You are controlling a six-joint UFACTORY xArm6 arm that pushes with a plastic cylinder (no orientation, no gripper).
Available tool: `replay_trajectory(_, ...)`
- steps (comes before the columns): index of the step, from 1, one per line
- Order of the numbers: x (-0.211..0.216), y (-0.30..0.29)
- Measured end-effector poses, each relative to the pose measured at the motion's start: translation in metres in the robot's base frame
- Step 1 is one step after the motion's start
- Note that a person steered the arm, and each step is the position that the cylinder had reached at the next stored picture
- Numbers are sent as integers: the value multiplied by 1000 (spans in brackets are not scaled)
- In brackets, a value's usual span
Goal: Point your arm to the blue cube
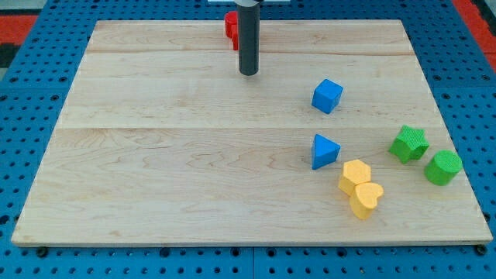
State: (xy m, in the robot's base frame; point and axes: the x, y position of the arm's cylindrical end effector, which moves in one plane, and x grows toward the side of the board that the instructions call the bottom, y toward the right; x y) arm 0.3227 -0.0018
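The blue cube [327, 95] sits on the wooden board [155, 155], right of centre in the upper half. My tip [248, 73] is the lower end of the dark rod near the view's top centre. It stands well to the left of the blue cube and slightly above it, not touching it. A red block [230, 26] lies at the board's top edge, partly hidden behind the rod.
A blue triangular block [324, 150] lies below the blue cube. Two yellow blocks [356, 175] [366, 198] touch each other lower right. A green star-like block [408, 143] and a green rounded block [443, 167] sit near the right edge.
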Motion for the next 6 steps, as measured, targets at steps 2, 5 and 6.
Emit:
replay_trajectory(2,-35,48)
replay_trajectory(5,-10,125)
replay_trajectory(6,46,139)
